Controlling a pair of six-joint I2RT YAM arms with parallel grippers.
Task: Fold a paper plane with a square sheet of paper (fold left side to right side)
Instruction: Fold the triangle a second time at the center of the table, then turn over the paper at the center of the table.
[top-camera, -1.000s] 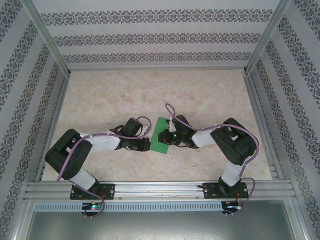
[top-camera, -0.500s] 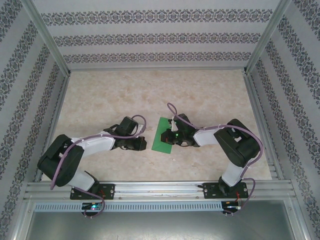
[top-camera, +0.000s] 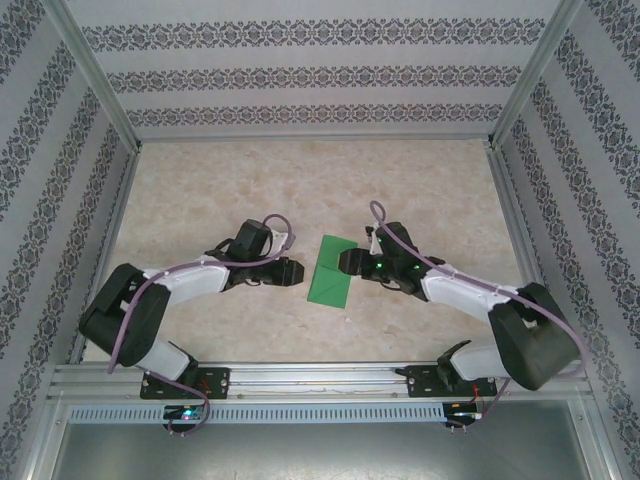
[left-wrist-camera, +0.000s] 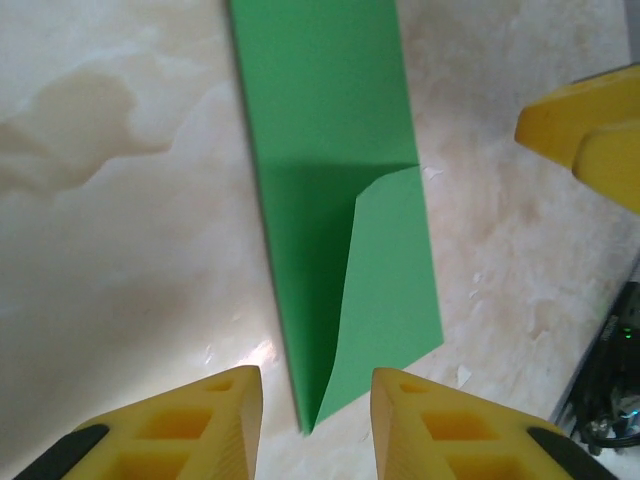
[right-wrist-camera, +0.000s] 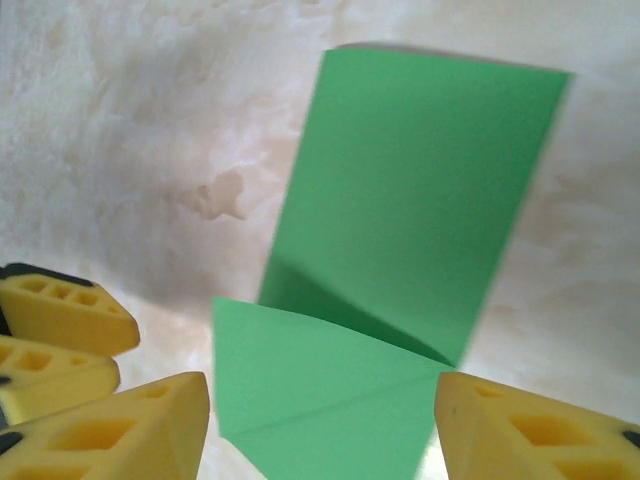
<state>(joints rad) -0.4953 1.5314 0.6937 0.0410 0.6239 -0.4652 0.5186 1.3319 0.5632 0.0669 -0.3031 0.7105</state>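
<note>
The square sheet of paper (top-camera: 329, 280) lies on the table between the arms, folded into a narrow bright-green strip. One triangular corner flap stands slightly lifted and casts a shadow on the strip. In the left wrist view the sheet (left-wrist-camera: 325, 150) runs away from my left gripper (left-wrist-camera: 315, 415). That gripper is open, and the strip's near corner lies in the gap untouched. In the right wrist view the lifted flap of the sheet (right-wrist-camera: 330, 390) sits between the spread fingers of my right gripper (right-wrist-camera: 320, 425), also open. From above, the left gripper (top-camera: 297, 272) is just left of the sheet and the right gripper (top-camera: 343, 262) is at its right edge.
The marbled tabletop (top-camera: 300, 180) is ringed by patterned walls and aluminium rails (top-camera: 320, 375). The right arm's yellow fingers (left-wrist-camera: 590, 130) show at the upper right of the left wrist view. The left arm's fingers (right-wrist-camera: 60, 320) show at the left of the right wrist view.
Both grippers have gone from shut to open and let go of the sheet. The left gripper rose, the right arm swung outward, and more of the paper is uncovered.
</note>
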